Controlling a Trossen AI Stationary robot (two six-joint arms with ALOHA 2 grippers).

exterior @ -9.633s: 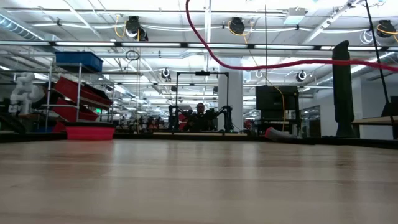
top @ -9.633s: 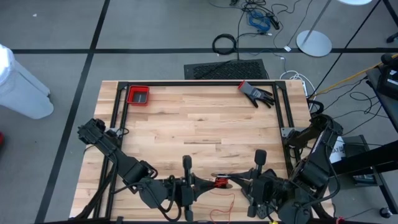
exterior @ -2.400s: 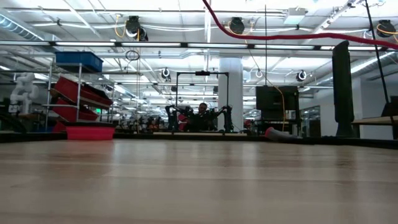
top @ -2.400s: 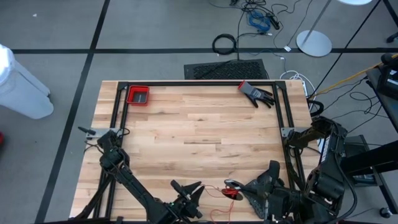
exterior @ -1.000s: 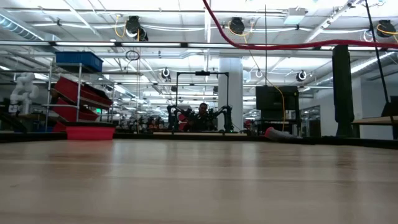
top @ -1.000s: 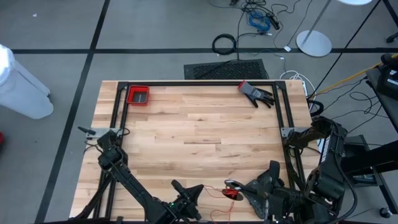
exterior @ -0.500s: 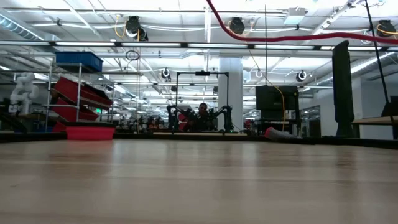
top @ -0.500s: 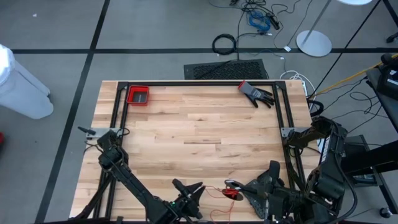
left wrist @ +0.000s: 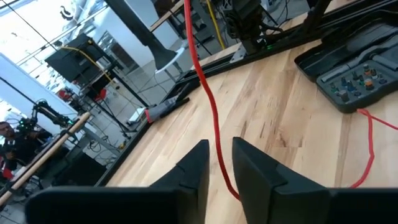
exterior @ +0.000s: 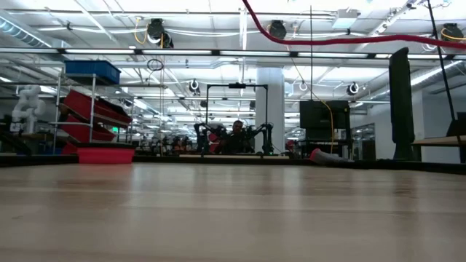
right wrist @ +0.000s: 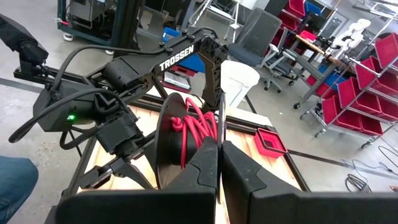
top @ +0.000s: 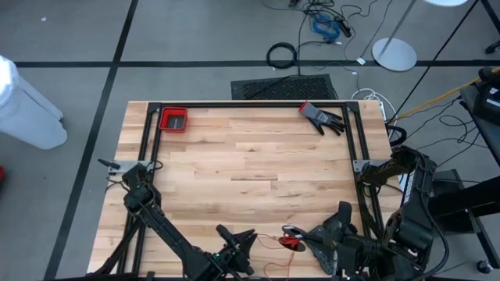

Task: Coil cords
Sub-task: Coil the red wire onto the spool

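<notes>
Right wrist view: right end effector [right wrist: 217, 163] pinches disc [right wrist: 169, 140] wound with red cord [right wrist: 198, 127] | left wrist view: left end effector [left wrist: 220, 163] slightly parted around cord, also seen from above

1. The red cord [top: 275, 239] is thin and string-like, running along the near edge of the counter [top: 250, 156].
2. Part of it is wound as red loops on a black disc-shaped spool [right wrist: 174, 146], which stands on edge.
3. A free length [left wrist: 208, 106] hangs slack above the counter.
4. In the low view the cord [exterior: 328, 42] arcs overhead.
</notes>
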